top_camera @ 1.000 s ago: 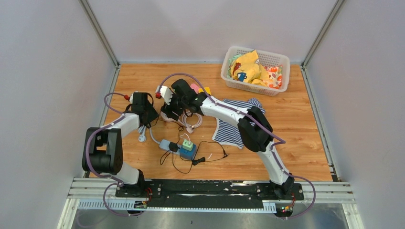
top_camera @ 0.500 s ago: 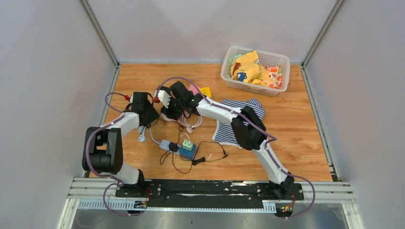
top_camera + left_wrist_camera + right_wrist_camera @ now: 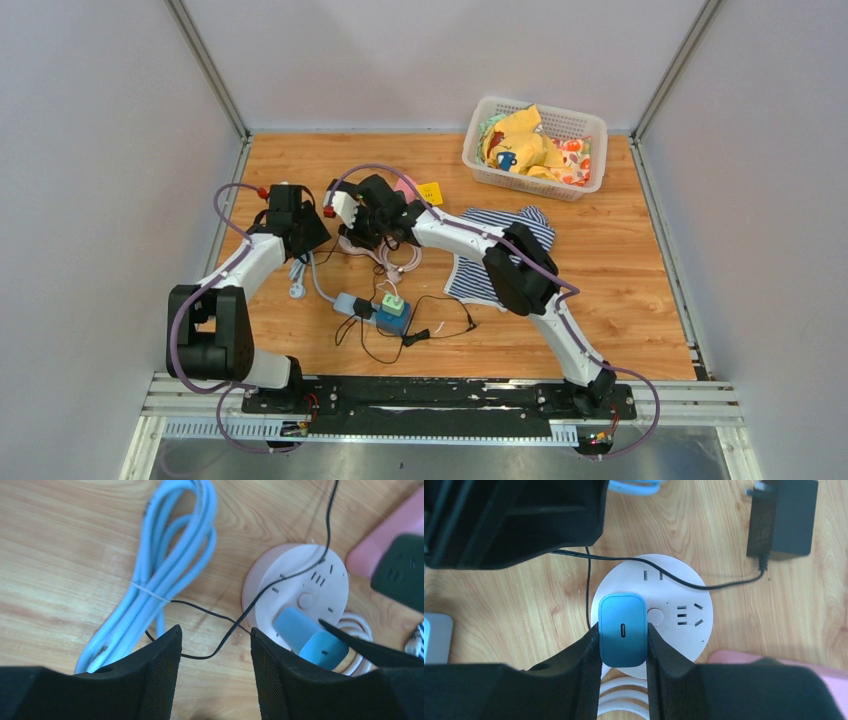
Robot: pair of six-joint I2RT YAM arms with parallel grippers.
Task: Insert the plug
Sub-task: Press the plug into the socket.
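**Right wrist view: plug pinched over the round socket**

Right wrist view looks straight down on the right pincer [image 3: 622, 639], narrowed onto the blue plug [image 3: 621, 620] with one finger pressed to each side. Places the plug upright on the round socket hub [image 3: 676, 587], just beside the centre button; seated or merely resting, impossible to tell. Catches also a black adapter [image 3: 781, 520] lying apart at upper right, its thin black cord [image 3: 704, 584] draped across the hub's face, and a white coiled cable [image 3: 624, 692] under the hub's near edge.

Left wrist view adds the plug's flank, unseen from above, with a black finger of the right pincer against it. Shows the left pincer [image 3: 215, 680] wide apart, gripping nothing, with only the thin cord crossing the wood beneath the gap. Gives in full the light-blue cable bundle [image 3: 165, 575], tied at the middle and just beside the hub, barely clipped in the right wrist view.

Top external view sets both pincers close together at the far left of the tabletop [image 3: 620, 280], the plug hidden under the right wrist. Elsewhere: a white basket [image 3: 590, 125] of cloths at the far right, a striped cloth [image 3: 500, 250] partly under the right arm, and a power strip [image 3: 372, 310] near the front.
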